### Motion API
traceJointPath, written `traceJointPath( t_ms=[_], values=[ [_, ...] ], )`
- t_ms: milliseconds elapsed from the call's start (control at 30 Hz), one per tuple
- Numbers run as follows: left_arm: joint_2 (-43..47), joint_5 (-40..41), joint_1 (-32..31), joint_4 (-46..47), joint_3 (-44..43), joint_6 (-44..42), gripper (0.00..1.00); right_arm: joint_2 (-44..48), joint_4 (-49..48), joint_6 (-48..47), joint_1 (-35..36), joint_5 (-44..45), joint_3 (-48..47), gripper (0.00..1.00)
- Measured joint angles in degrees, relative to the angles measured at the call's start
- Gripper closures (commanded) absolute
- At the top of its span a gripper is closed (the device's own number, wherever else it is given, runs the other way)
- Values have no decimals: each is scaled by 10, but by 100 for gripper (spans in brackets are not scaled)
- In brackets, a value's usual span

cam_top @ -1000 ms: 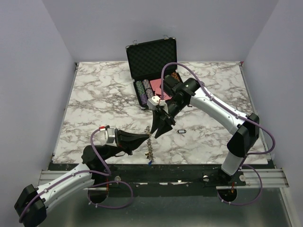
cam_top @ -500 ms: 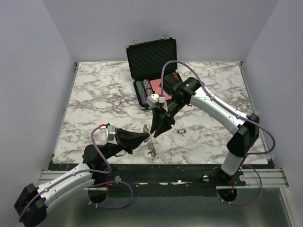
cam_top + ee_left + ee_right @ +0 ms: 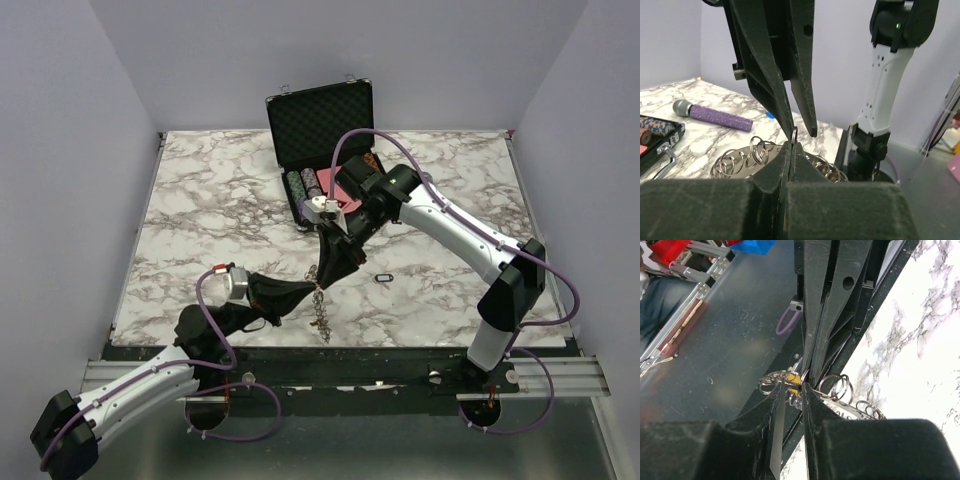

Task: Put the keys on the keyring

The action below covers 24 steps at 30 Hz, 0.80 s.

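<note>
— Looking down from above first: where is my ring?

— Your left gripper has it, near the front edge of the marble table. The keyring dangles from those fingers toward the table's front edge. Your right gripper points down at the same spot, its tips just beside the left ones. A small black piece lies on the marble just to the right of both grippers; it is too small to tell if it is a key. The open black chip case stands further back, with rows of poker chips inside.

— And my left wrist camera?

— Your left fingers are pressed flat together, pinching a silver loop that rises between their tips. The rest of the keyring, fringed with small rings, spreads out behind them. Your right fingers come down from above, one tip on each side of that loop, with a narrow gap between them. A purple microphone lies on the table, well apart.

— Right wrist camera?

— Your right fingers stand only slightly apart. A yellow key sits just beyond the gap, among the small rings, at the tips of the left fingers. Whether you are clamping anything there, I cannot tell.
</note>
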<state>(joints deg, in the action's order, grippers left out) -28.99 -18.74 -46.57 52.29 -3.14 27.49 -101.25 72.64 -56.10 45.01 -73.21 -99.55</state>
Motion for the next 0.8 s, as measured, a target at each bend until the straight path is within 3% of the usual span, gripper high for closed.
traceJointPath(
  t_ms=[267,800],
  values=[
    [29,-19,0,-146,-38,-97,100,1,-29,31,0,26,23,73],
    [25,-29,5,-326,-115,-122,100,12,-74,75,5,91,50,79]
  ],
)
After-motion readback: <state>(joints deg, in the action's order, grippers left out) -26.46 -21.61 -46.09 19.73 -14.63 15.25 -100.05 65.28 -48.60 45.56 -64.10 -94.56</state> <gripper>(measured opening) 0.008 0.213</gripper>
